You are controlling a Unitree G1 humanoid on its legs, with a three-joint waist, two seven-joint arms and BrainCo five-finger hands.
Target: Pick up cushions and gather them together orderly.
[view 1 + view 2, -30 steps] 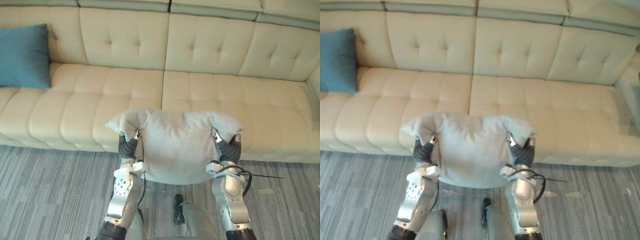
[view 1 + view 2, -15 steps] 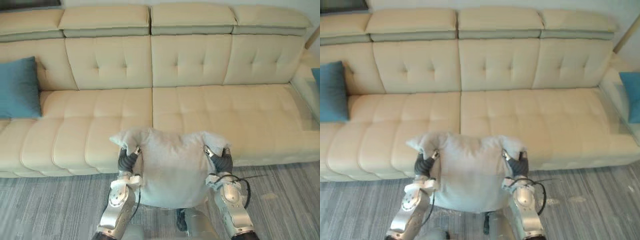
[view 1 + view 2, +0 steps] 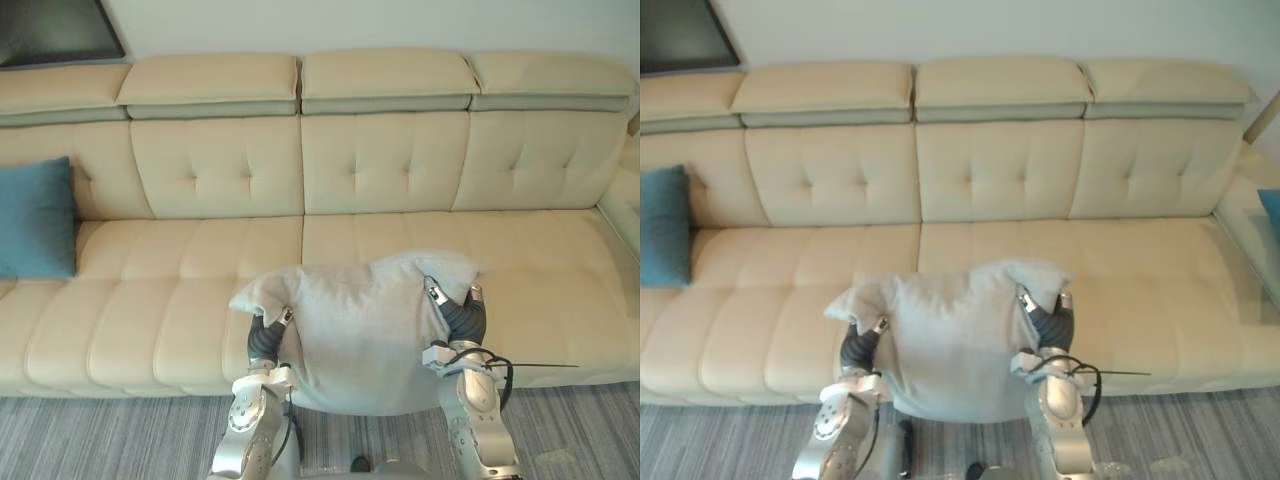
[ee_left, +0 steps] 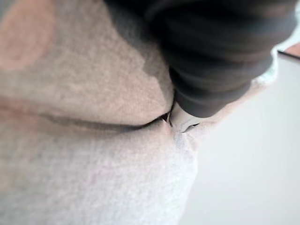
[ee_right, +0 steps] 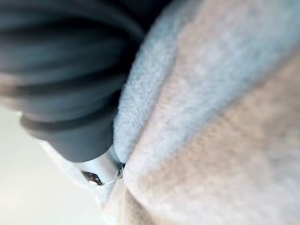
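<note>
Left hand [image 3: 264,340] and right hand [image 3: 463,318] grasp a grey cushion [image 3: 360,330] between them, one at each side just below its upper corners, and hold it up in front of a long cream sofa [image 3: 150,320]. Each hand's thumb lies on the near face of the cushion, and the cloth bunches over the dark ribbed covers so that the two upper corners stick out like soft ears. The cushion sits at about 6 o'clock in the head views. It hangs upright and slightly tilted, its right corner higher than its left, and its lower edge falls in front of the sofa's front edge, above a grey striped carpet [image 3: 100,440]. From the left wrist, a silver finger [image 4: 182,123] presses into a deep fold of the grey fabric. From the right wrist, another silver finger [image 5: 101,171] sinks into a fold in the same way. The sofa has tufted back panels and padded headrests and runs the full width of the scene. On its seat at 9 o'clock, well apart from the grey cushion, a teal cushion [image 3: 35,218] stands upright against the backrest. At 3 o'clock, at the very edge of the right eye view, a blue sliver [image 3: 1273,208] shows on the sofa's far end, too little of it visible to tell what it is. A dark framed panel [image 3: 55,30] hangs on the pale wall at 11 o'clock, above the headrests.
</note>
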